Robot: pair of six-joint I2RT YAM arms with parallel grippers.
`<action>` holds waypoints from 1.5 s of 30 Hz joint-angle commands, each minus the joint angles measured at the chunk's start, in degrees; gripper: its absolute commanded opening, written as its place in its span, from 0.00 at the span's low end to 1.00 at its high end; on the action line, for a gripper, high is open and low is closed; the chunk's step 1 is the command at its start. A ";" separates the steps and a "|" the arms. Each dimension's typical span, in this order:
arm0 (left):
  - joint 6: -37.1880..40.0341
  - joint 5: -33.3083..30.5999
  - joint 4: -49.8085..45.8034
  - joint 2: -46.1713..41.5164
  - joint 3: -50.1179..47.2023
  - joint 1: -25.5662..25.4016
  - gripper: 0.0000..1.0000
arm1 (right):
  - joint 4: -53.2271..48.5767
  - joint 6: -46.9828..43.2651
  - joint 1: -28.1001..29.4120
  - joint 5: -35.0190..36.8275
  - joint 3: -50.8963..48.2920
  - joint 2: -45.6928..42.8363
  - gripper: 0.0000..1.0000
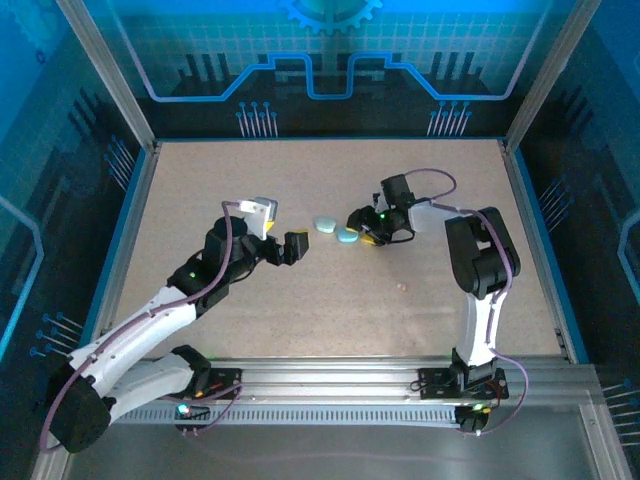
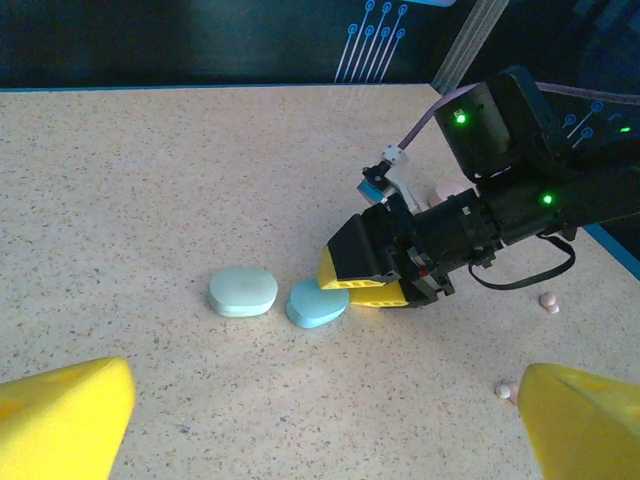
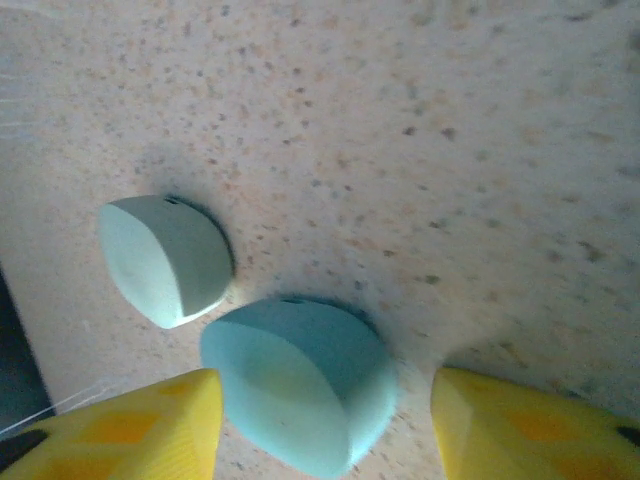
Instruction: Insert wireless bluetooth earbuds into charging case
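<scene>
Speckled beige table held a paler pod just beside a bluer pod. Right gripper straddled the bluer pod, fingers partly apart, clamping nothing. Left gripper hung wide open, empty, well short of both. Two earbuds lay loose on the right gripper's near side, so the right arm looked nearer them

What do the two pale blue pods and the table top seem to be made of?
The greenish pod and the bluer pod look like moulded plastic, smooth and matte: rounded edges, even colour. The table top looks like speckled laminate or composite, matte; which is unclear.
</scene>
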 commanded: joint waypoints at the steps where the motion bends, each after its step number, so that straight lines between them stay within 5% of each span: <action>1: 0.45 2.38 -0.53 0.26 2.62 0.56 0.99 | -8.98 -5.51 -0.02 5.73 2.68 -4.35 0.60; 9: -0.70 2.83 -0.47 0.77 2.94 0.74 0.99 | -19.60 -15.96 -9.13 16.88 8.35 -11.35 0.60; 18: -1.75 5.26 -0.19 2.04 3.63 0.96 0.99 | -26.05 -21.85 -21.81 17.19 21.94 0.46 0.57; 33: -7.27 15.10 -1.19 12.11 8.48 0.73 0.99 | -36.09 -27.28 -26.68 15.98 40.37 16.97 0.58; 45: -7.39 14.70 -1.23 12.15 8.44 0.53 0.99 | -38.51 -29.00 -27.02 8.26 42.26 21.11 0.57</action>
